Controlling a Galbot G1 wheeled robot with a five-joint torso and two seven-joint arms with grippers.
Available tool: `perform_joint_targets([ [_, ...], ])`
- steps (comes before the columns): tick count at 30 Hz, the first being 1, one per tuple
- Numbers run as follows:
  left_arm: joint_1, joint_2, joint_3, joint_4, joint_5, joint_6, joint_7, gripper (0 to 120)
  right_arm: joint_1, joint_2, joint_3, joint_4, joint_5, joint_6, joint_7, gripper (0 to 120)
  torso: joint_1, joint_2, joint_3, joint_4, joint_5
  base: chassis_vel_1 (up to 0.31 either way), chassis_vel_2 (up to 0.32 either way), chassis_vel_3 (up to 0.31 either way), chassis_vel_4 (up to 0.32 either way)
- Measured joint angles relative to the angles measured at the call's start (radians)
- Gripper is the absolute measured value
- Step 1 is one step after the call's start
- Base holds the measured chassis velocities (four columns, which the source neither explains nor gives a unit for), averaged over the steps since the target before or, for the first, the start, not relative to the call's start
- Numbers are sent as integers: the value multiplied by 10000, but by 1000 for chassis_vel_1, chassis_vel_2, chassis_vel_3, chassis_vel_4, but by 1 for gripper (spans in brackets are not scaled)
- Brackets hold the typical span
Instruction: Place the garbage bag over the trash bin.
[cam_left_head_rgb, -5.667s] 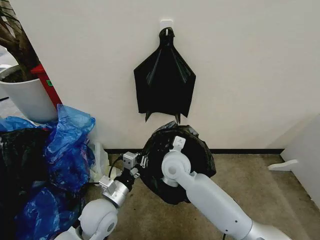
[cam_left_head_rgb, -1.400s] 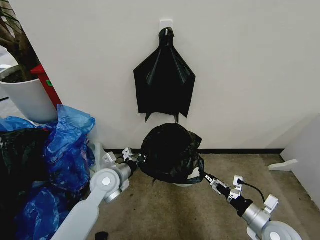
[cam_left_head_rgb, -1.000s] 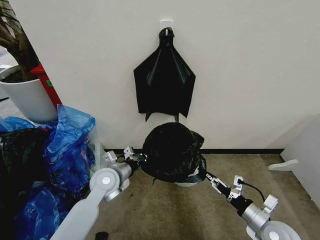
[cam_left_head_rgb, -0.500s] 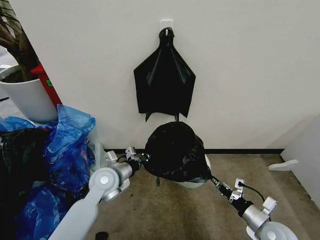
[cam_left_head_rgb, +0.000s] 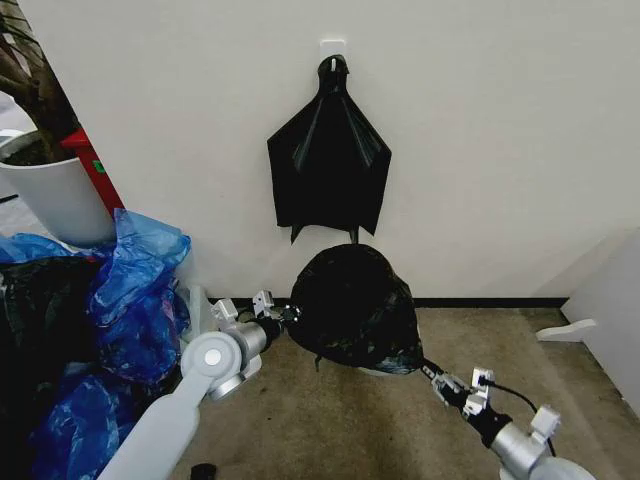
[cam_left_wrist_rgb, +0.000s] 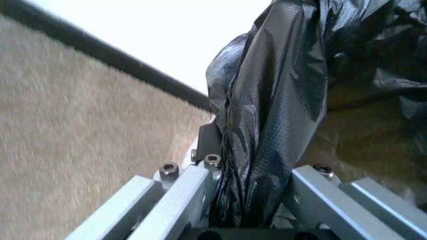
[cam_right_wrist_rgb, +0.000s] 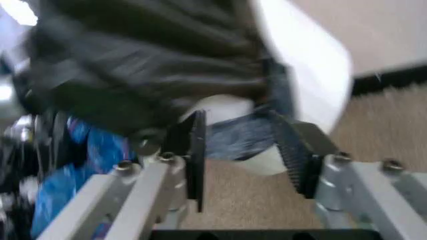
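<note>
- Against the wall's foot, the garbage bag is draped over the trash bin, only a pale sliver of bin peeking out underneath.
- Left gripper is clamped on the bag's left edge, film bunched between its fingers.
- Right gripper sits at the bag's lower right, jaws spread, a strip of film between them.

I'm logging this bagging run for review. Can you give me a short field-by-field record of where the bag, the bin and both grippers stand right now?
garbage bag: draped over the bin, covering most of it
trash bin: on the carpet by the wall, pale side showing below the bag
left gripper: at the bag's left edge, shut on a bunched fold
right gripper: low at the bag's right side, jaws apart around a strip of bag
black bundle: hanging on the wall above
</note>
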Motion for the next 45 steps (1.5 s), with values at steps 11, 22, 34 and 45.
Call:
perform_joint_targets([
  [11,639,-48,332,94,2987,-1018,683,1,-404,34,282,1977,-425,232,1573,77,0,0,0,1,-1,0,0,0,0],
  [22,937,-692,1698,491,3541,-939,-487,1,-153,402,304,2674,55,-61,3122,100,0,0,0,-1,1,0,0,0,0],
  [34,339,-1110,2278,1051,3824,-728,-1298,1,-145,463,376,2606,184,-32,3211,100,0,1,-1,0,2,0,0,0,0],
  [45,469,-1075,2175,911,3782,-521,-1007,43,-70,529,338,2536,162,-23,3210,100,0,0,0,-1,-2,0,0,0,0],
])
